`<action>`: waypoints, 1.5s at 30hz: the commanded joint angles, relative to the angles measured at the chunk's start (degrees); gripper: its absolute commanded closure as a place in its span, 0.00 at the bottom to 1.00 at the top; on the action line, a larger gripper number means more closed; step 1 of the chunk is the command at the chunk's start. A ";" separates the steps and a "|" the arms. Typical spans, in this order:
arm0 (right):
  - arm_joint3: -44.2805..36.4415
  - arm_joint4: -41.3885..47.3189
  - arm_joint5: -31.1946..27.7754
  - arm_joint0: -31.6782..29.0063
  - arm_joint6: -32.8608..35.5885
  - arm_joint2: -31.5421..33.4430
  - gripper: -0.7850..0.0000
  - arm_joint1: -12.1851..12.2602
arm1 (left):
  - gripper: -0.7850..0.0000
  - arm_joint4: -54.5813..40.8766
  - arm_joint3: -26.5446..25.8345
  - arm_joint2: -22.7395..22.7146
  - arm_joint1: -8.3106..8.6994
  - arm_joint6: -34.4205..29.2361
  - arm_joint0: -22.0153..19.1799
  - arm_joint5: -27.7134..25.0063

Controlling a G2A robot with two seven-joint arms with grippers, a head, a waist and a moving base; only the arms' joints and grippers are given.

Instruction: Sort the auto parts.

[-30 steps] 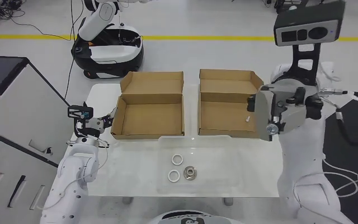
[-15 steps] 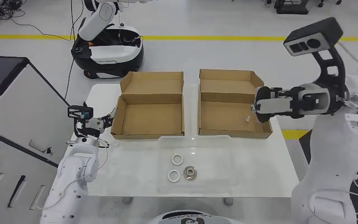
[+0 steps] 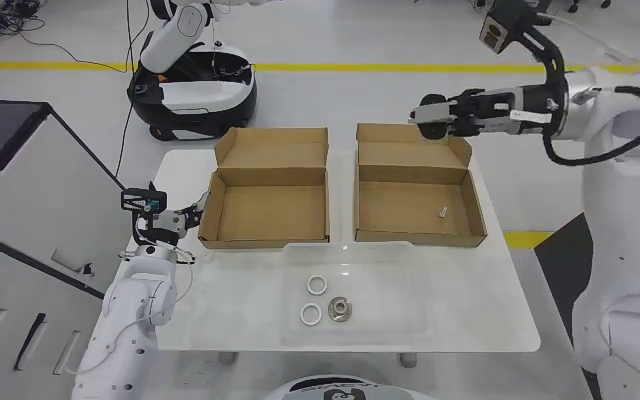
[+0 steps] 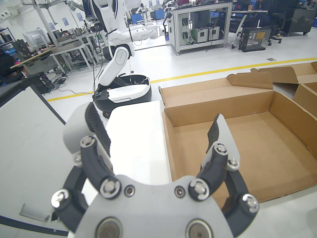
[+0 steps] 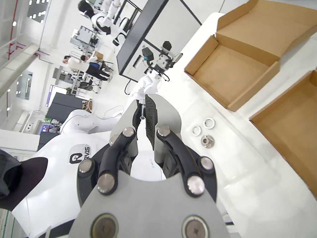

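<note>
Two open cardboard boxes stand side by side, the left box (image 3: 265,212) (image 4: 247,147) (image 5: 230,75) bare inside and the right box (image 3: 400,205) (image 5: 292,130) holding one small bolt (image 3: 440,211). In front of them lie two white rings (image 3: 317,284) (image 3: 311,314) (image 5: 209,123) and a metal flanged nut (image 3: 339,307) (image 5: 206,140). My right gripper (image 3: 425,112) (image 5: 145,102) hangs high behind the right box's back flap, shut on a small threaded bolt (image 5: 141,112). At the table's left edge my left gripper (image 3: 185,216) (image 4: 156,127) stands open beside the left box, holding nothing.
The white table (image 3: 430,300) has free room in front of the boxes and to the right of the parts. A dark panel (image 3: 40,160) stands left of the table. Another robot's base (image 3: 195,95) sits on the floor behind the left box.
My right arm has swung from the right box's right wall down and back to behind its back flap. The left arm and the parts on the table have not moved.
</note>
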 commanded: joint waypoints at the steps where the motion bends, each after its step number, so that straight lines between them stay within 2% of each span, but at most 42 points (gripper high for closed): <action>1: 3.64 -0.83 -0.40 4.02 0.42 -3.90 1.00 1.43 | 0.00 0.00 0.00 0.00 0.00 0.00 0.00 0.00; 7: 14.32 -3.78 -2.50 16.68 2.52 -18.47 1.00 5.27 | 0.00 0.00 0.00 0.00 0.00 0.00 0.00 0.00; 14: 21.67 -0.17 -2.52 30.45 2.52 -39.44 1.00 7.60 | 0.00 0.00 0.00 0.00 0.00 0.00 0.00 0.00; 20: 26.04 1.88 -2.53 39.53 2.52 -56.20 1.00 7.73 | 0.00 0.00 0.00 0.00 0.00 0.00 0.00 0.00; 26: 29.18 0.67 -2.53 44.36 2.52 -70.00 1.00 6.14 | 0.00 0.00 0.00 0.00 0.00 0.00 0.00 0.00; 35: 34.35 -11.99 -2.53 37.87 2.52 -71.17 1.00 2.90 | 0.00 0.00 0.00 0.00 0.00 0.00 0.00 0.00; 45: 38.81 -18.81 -2.52 30.66 2.52 -71.17 1.00 -0.27 | 0.00 0.00 0.00 0.00 0.00 0.00 0.00 0.00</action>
